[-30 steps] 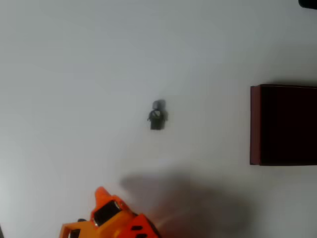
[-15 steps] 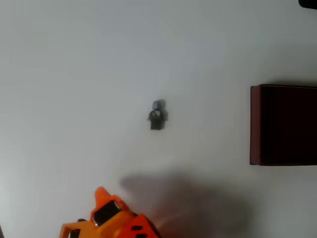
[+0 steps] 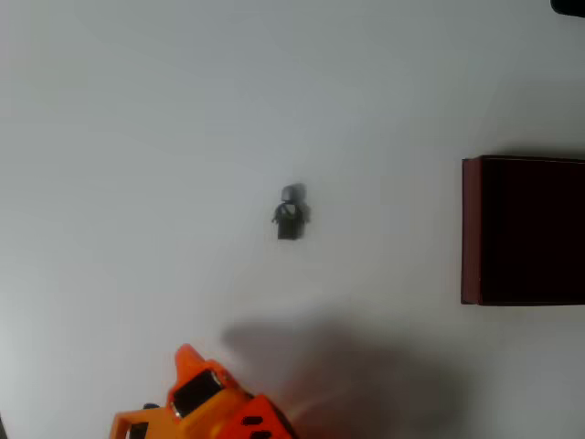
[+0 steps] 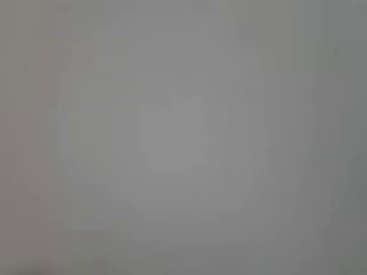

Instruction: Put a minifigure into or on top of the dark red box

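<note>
A: In the overhead view we saw the minifigure (image 3: 289, 212) lying flat and alone near the middle of the white tabletop (image 3: 137, 137), well apart from the dark red box (image 3: 522, 230) at the right edge. We judged that the open spread left clear room for a pick-up.

B: We agreed. The box's dark inside faced up, so a drop from above looked workable. The orange arm (image 3: 203, 402) sat at the bottom edge, well short of the figure.

A: And the gripper?

B: We could not tell how far its jaws stood apart, and nothing showed it holding or touching anything.

A: In the wrist view we made out a blurred grey surface, nothing more.
</note>
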{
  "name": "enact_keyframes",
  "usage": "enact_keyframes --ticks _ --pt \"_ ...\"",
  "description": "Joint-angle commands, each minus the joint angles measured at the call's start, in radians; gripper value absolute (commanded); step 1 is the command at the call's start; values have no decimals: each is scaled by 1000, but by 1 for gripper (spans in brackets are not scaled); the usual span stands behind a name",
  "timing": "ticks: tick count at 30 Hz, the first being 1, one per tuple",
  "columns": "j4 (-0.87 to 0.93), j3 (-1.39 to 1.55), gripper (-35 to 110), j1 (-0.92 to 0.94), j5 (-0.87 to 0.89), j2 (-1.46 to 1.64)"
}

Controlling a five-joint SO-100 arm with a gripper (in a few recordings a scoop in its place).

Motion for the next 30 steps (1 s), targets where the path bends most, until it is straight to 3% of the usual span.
enact_keyframes --ticks 1,18,21,23,25,27,30 --pt "18 -15 0 -14 -14 15" --pt "18 -15 0 2 8 15" --pt "91 -29 7 63 261 15" --pt "86 -38 3 54 190 15" --pt "133 -91 0 66 273 14" --pt "150 -146 0 64 439 14" --pt "193 -219 14 64 834 12"
